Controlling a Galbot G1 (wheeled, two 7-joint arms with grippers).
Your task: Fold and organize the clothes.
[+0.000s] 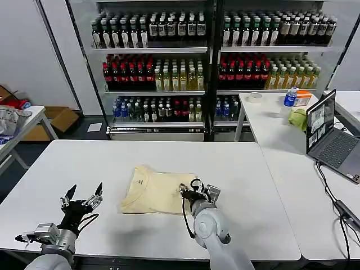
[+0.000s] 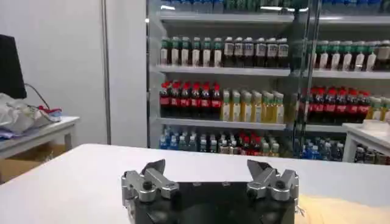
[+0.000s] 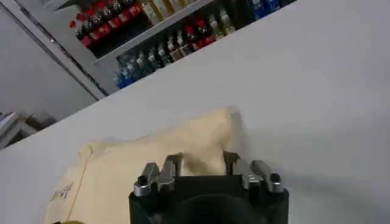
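The clothes are one pale cream-yellow T-shirt lying partly folded in the middle of the white table, neck toward the robot's left. My right gripper rests at the shirt's right edge. In the right wrist view the right gripper is open part-way, its fingers on either side of a raised ridge of the shirt. My left gripper hovers over bare table left of the shirt, well apart from it. Seen from the left wrist, the left gripper stands wide open with nothing in it, and a strip of the shirt lies beside it.
A second table on the right carries a laptop, a yellow-green lump, a blue bottle and a cable. A side table at the left holds a grey-white bundle. Shelves of drink bottles stand behind.
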